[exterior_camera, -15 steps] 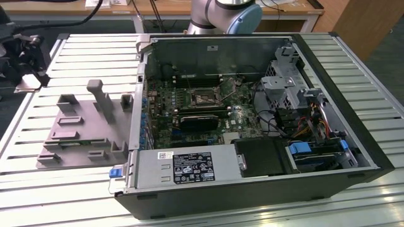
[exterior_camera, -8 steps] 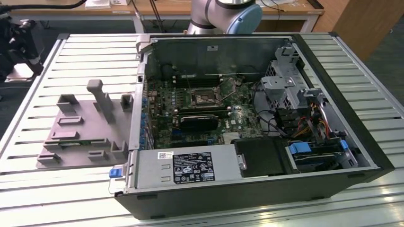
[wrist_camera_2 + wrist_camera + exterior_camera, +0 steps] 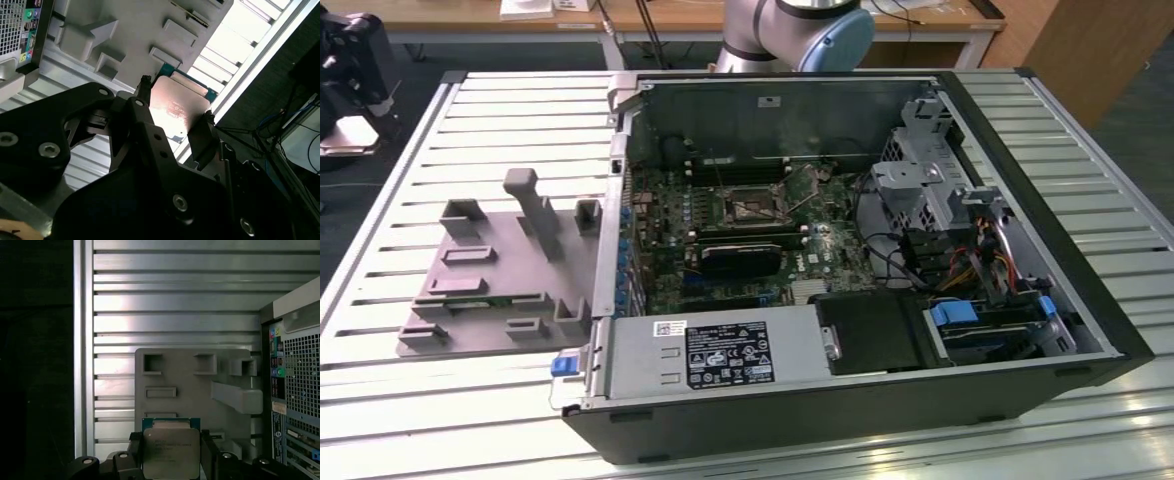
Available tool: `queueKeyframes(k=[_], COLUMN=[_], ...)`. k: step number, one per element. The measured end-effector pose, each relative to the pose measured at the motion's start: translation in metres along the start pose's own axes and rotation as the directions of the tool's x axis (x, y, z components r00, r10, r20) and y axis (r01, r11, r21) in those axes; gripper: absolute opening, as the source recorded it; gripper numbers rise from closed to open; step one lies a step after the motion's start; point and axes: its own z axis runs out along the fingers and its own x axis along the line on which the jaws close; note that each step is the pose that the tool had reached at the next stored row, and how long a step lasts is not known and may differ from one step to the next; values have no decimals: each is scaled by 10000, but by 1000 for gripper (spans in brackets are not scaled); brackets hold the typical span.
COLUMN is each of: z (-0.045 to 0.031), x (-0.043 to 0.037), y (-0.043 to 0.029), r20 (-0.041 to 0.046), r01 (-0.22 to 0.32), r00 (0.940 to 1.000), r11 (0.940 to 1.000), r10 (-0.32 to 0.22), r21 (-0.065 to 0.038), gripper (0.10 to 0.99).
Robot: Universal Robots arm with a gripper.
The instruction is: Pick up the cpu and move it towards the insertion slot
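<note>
**A:** Where is the cpu (image 3: 171,452) right now?

**B:** Between the 2 fingers (image 3: 136,457) of the end effector (image 3: 171,460), which is closed on 2 opposite edges of the chip in both wrist views. It hangs in the air, well away from the grey fixture (image 3: 190,385). To my eye it is lifted clear of the pockets, with the slatted surface (image 3: 175,300) beyond.

**A:** And the insertion slot (image 3: 744,205)?

**B:** It's on the green motherboard (image 3: 654,225) inside the open computer case (image 3: 854,420). In the exterior view the fixture lies outside the case, on that view's left, so the 2 are well apart.

**A:** What worries you from here?

**B:** Mostly the grip. The chip is thin and held only by its edges, so a jolt or a quick swing could tilt it between the fingers or let it slip out. A tilted chip wouldn't sit flat over the socket.

**A:** Anything along the way?

**B:** The case's metal side wall (image 3: 607,250) stands between the fixture and the board. If the chip travels too low, it or the fingers could clip that rim. Inside, the loose cables (image 3: 907,260) and raised parts near the socket leave little room for a wide end effector.

**A:** Orientation?

**B:** I can't tell from here whether the chip's corners match the socket. If they don't, pressing down could damage the contacts.
</note>
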Motion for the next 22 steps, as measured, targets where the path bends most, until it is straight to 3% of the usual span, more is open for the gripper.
queueKeyframes(k=[4, 8, 22], z=[-4, 1, 14], x=[-9, -79, -481], y=[1, 3, 17], r20=[-5, -2, -4], r01=[1, 0, 0], r00=[10000, 10000, 10000], r11=[10000, 10000, 10000], r10=[-1, 0, 0], r21=[3, 1, 2], gripper=[541, 541, 541])
